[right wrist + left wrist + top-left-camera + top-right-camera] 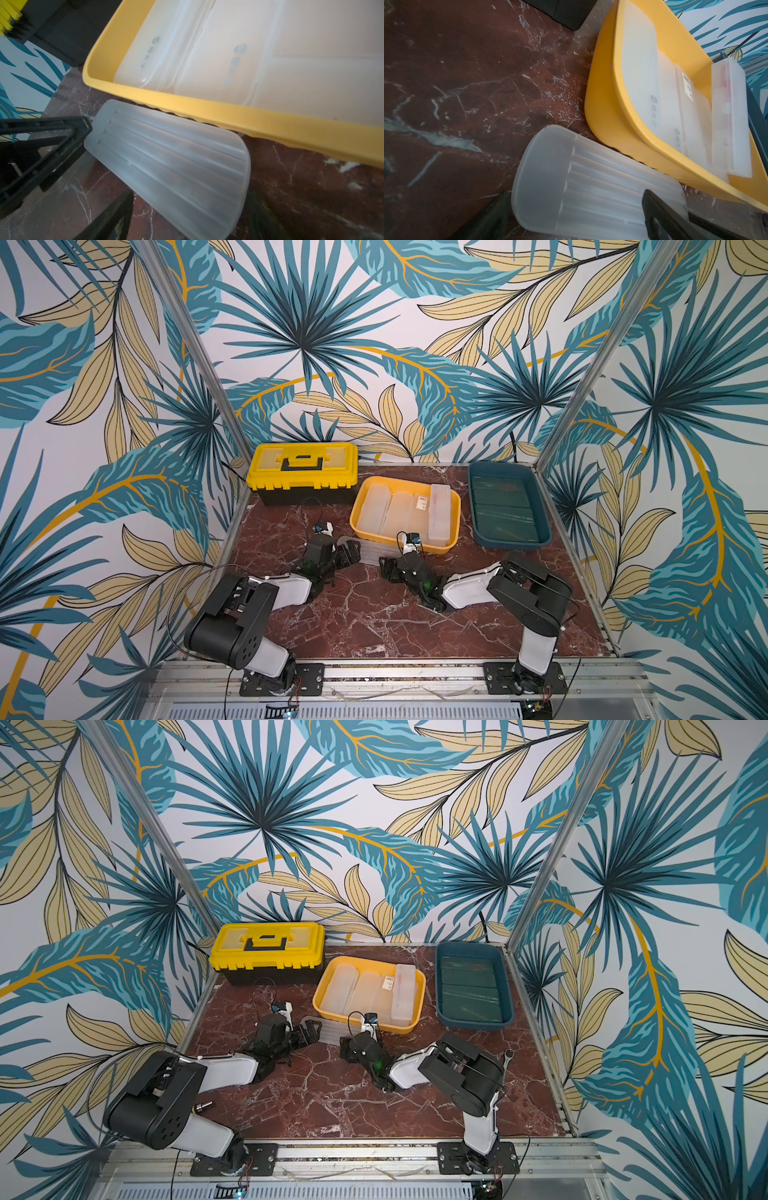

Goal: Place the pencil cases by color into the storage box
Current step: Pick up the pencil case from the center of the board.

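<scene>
Pencil case (371, 551) here, the frosted see-through one with ribbed grooves and rounded corners, is lying flat on the red marble-look table (365, 614) just beside the front wall of the smooth yellow tray (436, 549), with the left gripper (352, 551) gaping wide at one end and the right gripper (387, 566) straddling it, can't tell if it's actually squeezing.

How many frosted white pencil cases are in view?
5. In the yellow tray: left case, middle case and barcode-stickered case lying flat, fourth case on edge. Fifth case lies on the table beside the tray. Others may hide underneath.
</scene>
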